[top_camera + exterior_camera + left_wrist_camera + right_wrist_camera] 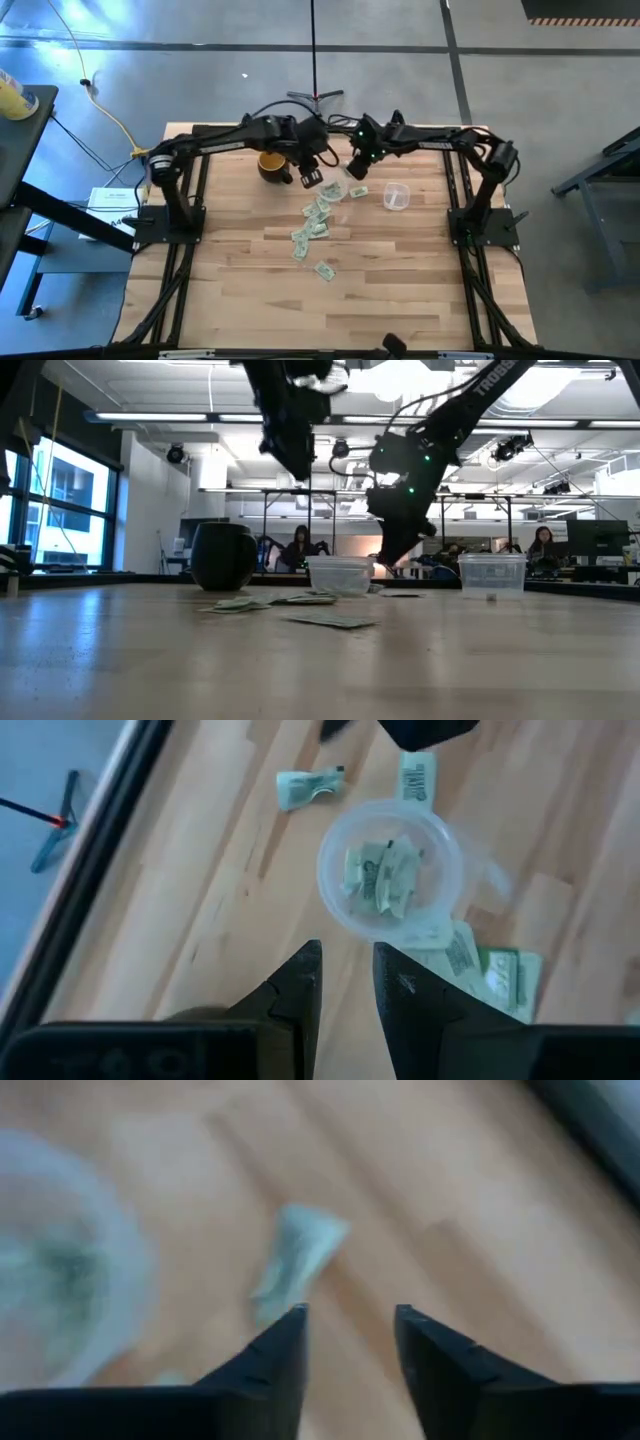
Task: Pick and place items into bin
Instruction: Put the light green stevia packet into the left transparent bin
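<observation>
The bin, a shallow clear bowl (333,190) (390,870) (340,575), stands on the table with several pale-green slips (380,875) inside it. More slips lie flat on the wood near it (315,212) (325,270) (312,785). My left gripper (347,970) (310,178) hovers open above the table beside the bowl and holds nothing. My right gripper (348,1330) (357,170) is open and low, on the bowl's far-right side. Just ahead of its fingers one slip (295,1260) (358,191) lies on the table.
A black mug (272,165) (222,555) stands left of the bowl, close under the left arm. A smaller clear cup (396,196) (492,572) stands to the bowl's right. Bare wood (400,290) stretches toward the near edge. People sit in the room beyond.
</observation>
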Action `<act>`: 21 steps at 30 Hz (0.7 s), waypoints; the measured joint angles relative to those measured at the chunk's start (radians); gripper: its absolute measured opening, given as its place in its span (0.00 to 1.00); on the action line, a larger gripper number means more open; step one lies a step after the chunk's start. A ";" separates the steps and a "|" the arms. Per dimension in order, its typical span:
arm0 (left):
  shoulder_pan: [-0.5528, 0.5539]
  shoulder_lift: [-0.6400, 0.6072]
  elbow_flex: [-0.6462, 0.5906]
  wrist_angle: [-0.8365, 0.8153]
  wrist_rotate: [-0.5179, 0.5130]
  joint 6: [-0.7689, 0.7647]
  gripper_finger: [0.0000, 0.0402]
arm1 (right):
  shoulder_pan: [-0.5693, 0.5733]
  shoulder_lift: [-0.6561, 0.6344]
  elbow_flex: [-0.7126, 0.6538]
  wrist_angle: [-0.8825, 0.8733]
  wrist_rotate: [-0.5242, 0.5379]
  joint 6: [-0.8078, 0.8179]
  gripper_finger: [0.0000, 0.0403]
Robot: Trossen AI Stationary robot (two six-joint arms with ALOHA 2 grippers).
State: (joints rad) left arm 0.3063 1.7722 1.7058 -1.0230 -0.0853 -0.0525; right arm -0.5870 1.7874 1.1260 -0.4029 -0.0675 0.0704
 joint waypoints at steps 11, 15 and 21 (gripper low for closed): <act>0.002 -0.187 -0.101 -0.001 -0.003 -0.035 0.32 | -0.004 0.181 0.238 -0.175 -0.017 0.191 0.60; 0.016 -0.257 -0.174 0.006 -0.003 -0.081 0.32 | 0.038 0.282 0.394 -0.348 0.023 0.201 0.57; 0.015 -0.323 -0.252 0.015 -0.016 -0.129 0.32 | 0.047 0.309 0.436 -0.402 0.066 0.231 0.54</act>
State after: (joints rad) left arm 0.3210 1.4489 1.4541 -1.0081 -0.1016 -0.1817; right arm -0.5399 2.0964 1.5622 -0.8049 -0.0019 0.3013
